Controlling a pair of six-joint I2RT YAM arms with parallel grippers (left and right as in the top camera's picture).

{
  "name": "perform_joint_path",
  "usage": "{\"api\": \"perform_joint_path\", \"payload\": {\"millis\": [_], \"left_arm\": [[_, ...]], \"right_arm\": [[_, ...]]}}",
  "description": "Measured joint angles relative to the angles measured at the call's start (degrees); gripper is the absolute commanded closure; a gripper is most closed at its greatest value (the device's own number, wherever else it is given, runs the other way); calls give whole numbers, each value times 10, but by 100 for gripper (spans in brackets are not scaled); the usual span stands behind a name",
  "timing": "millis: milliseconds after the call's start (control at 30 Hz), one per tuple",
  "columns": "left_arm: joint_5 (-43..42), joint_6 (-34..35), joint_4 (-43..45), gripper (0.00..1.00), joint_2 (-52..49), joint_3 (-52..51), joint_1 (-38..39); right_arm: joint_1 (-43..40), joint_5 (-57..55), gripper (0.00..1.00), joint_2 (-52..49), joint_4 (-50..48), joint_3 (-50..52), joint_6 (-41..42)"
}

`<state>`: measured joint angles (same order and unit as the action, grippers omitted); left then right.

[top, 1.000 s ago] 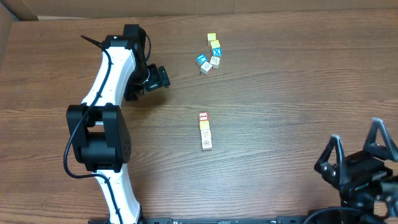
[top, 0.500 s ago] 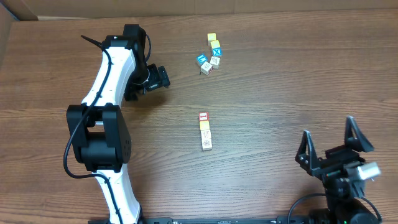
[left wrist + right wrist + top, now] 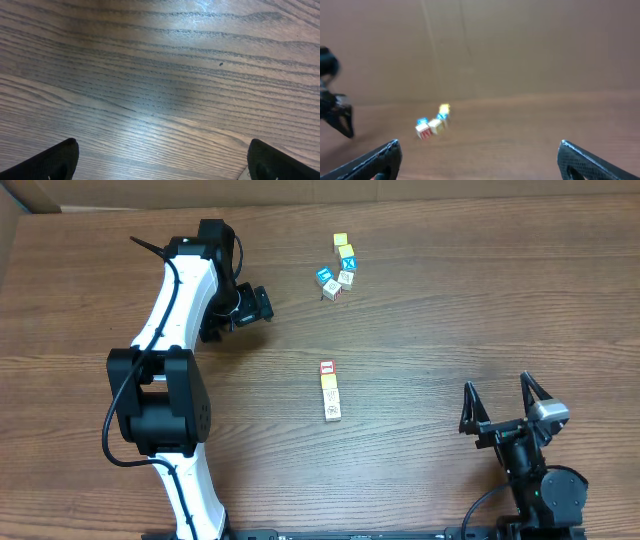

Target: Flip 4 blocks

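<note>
Mid-table, blocks [image 3: 330, 391] in a row, open table [image 3: 450, 310] around, left hand [image 3: 268, 304] wide, right hand [image 3: 496, 384] wide

We are looking down on the table [image 3: 450, 300], where the blocks [image 3: 330, 391] are lying in a short line near the middle, touching end to end and running front to back. A cluster of cubes [image 3: 340, 268] is sitting behind that line, well apart from it. The left end effector [image 3: 262, 305] is hanging left of the cluster, near it. The right end effector [image 3: 497, 395] is hovering at the front right, well apart from the line.
</note>
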<state>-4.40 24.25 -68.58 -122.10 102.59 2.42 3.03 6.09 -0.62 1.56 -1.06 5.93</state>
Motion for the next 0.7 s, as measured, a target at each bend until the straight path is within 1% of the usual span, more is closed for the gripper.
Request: {"api": "perform_joint_path", "payload": {"millis": [133,400,700], "left_arm": [[0,0,0,0,0,0,0],[0,0,0,0,0,0,0],[0,0,0,0,0,0,0]], "right_arm": [[0,-23,0,0,34,0,-1],[0,-38,0,0,36,0,-28],[0,-38,0,0,36,0,-32]]}}
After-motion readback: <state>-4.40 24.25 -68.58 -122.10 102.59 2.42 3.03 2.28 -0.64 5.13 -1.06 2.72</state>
